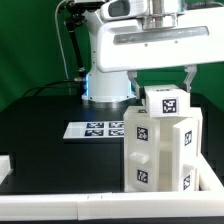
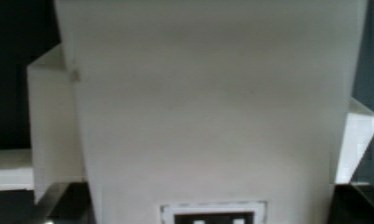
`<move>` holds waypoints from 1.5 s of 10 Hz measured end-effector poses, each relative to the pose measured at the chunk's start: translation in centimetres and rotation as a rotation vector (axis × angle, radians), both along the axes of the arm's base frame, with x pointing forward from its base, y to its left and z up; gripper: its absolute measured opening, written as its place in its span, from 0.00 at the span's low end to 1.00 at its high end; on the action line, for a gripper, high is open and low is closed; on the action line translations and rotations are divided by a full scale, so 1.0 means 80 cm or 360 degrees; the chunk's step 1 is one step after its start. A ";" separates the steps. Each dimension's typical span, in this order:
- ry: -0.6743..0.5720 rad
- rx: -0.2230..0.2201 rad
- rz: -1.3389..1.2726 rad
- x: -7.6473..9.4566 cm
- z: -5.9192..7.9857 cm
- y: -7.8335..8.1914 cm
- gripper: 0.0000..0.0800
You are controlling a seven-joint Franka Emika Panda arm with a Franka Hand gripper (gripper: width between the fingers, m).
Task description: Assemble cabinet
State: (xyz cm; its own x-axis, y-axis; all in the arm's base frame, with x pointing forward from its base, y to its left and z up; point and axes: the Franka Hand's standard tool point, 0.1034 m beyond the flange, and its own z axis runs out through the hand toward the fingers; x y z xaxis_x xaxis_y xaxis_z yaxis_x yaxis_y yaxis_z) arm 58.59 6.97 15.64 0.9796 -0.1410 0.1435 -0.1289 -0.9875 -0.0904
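The cabinet (image 1: 160, 140) stands upright on the black table (image 1: 45, 150), at roughly 4 o'clock in the exterior view. Its white panels carry several black-and-white square marker tags on the top face and on the front faces.

The hand (image 1: 163, 78) sits directly above the cabinet, with 2 dark fingers (image 1: 189, 76) reaching down on either side of the tagged top block. The fingers are spread apart; they press against the block.

The marker board (image 1: 98, 129) lies flat on the table at 9 o'clock from the cabinet, just beside its upper part in the exterior view. The white robot base (image 1: 108, 75) stands behind it at 12 o'clock.

In the wrist view, a broad white panel of the cabinet (image 2: 202, 110) fills most of the frame, with 1 marker tag (image 2: 214, 213) partly visible at its edge.
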 end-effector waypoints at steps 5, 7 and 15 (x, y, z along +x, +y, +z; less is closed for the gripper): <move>-0.0006 0.0150 -0.0641 0.002 0.000 0.002 0.70; 0.0009 0.0225 -0.0921 0.003 0.000 0.004 0.70; 0.0098 0.0417 -0.1703 0.003 0.000 0.008 0.70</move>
